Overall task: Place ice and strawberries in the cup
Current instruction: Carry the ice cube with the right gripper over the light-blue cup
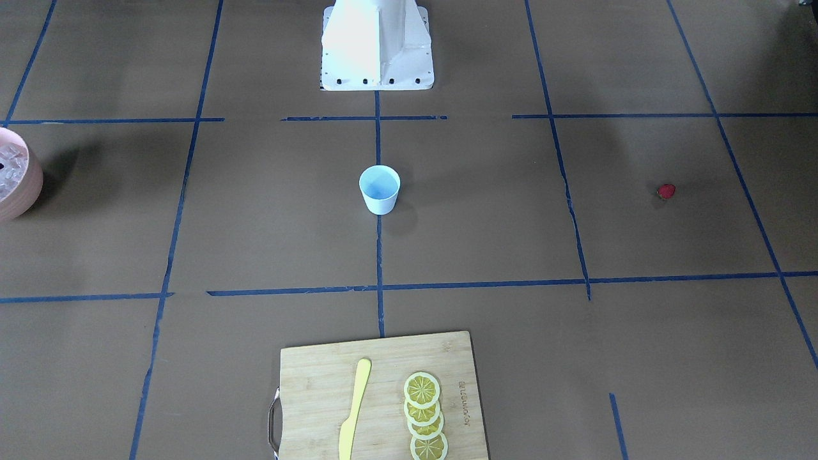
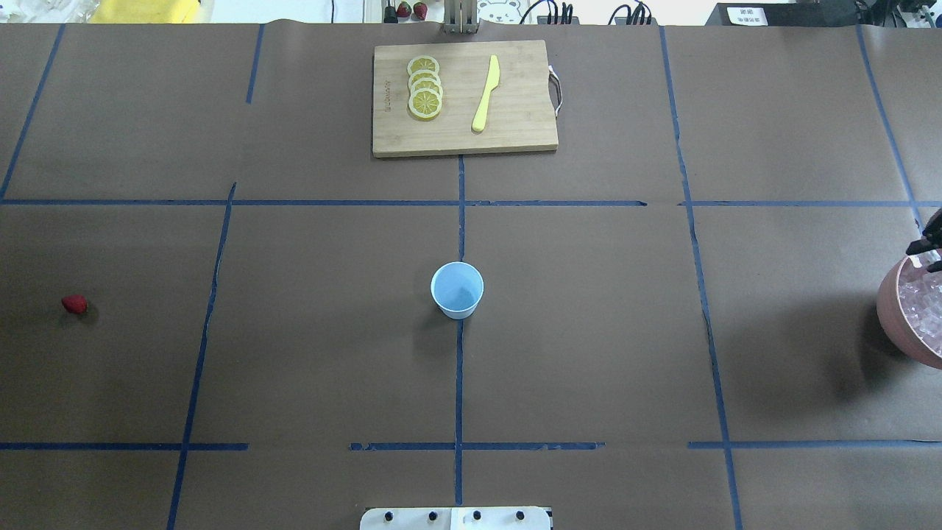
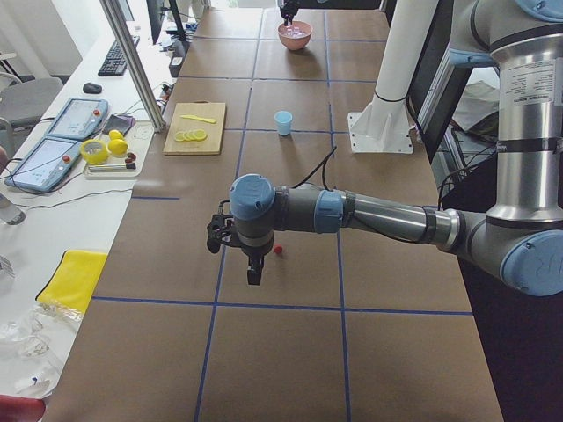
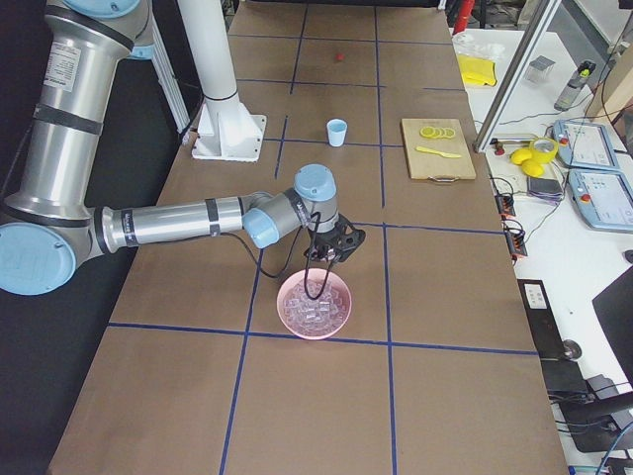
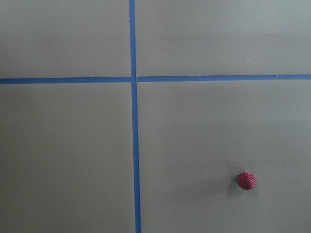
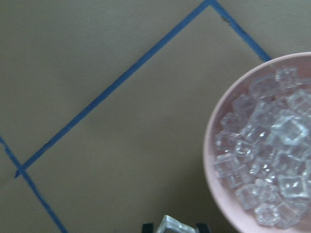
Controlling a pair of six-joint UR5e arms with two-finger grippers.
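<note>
Right pincer [image 6: 172, 228]: pinching one ice cube [image 6: 168, 222] between its tips, hanging just beside the rim of the pink bowl [image 6: 210, 145].
Ice [image 6: 265, 160]: heaped in the pink bowl at the robot's right end of the worktop [image 2: 589, 331], well apart from the cup.
Left pincer [image 3: 256, 271]: hangs over the worktop near the strawberry; it is spread wide.
Strawberry [image 5: 247, 180]: lying alone on the brown paper at the robot's left end.
Cup [image 2: 457, 289]: upright at the centre, on a blue tape line.
Cutting board [image 2: 515, 132]: far side, carrying lemon slices [image 2: 425, 87] and a yellow knife [image 2: 485, 94].
</note>
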